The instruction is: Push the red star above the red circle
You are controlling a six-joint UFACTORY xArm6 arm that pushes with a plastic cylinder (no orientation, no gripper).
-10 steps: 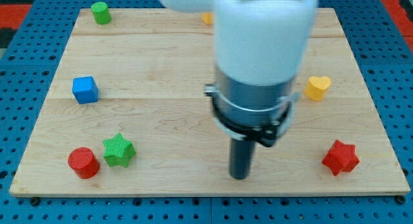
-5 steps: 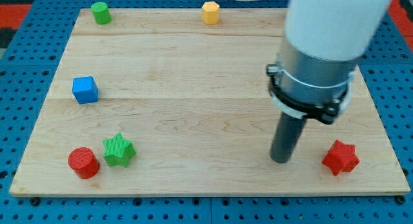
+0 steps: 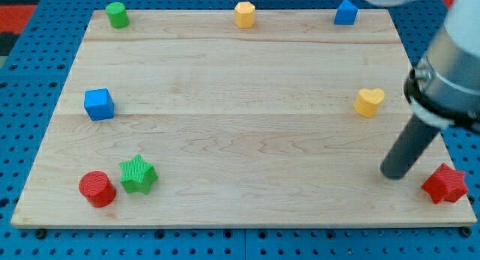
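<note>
My tip (image 3: 393, 174) has swung from the counter's lower middle over to the far right, and now sits at about 4 o'clock from the board's centre. The red star (image 3: 445, 183) has shifted with it: it used to lie a little in from the right edge, and it is now pushed out to the counter's (image 3: 240, 103) lower right corner, at the rim. The tip stands just beside the star, at the star's 9 o'clock; whether the two touch I cannot tell. This arm carries no hand, only the rod, so nothing is grasped.

With the arm body out of the way, the blue block (image 3: 345, 12) at the top right edge and the yellow heart (image 3: 369, 102) at 3 o'clock both show in full.

The red circle (image 3: 97, 189) lies at the lower left, at about 8 o'clock, well apart from the star across the whole width of the board. The green star (image 3: 137, 174) sits just beside the circle, at its 2 o'clock. The blue cube (image 3: 99, 104) lies at 9 o'clock, the green cylinder (image 3: 116, 14) at the top left corner, and the yellow hexagon block (image 3: 244, 14) at 12 o'clock.
</note>
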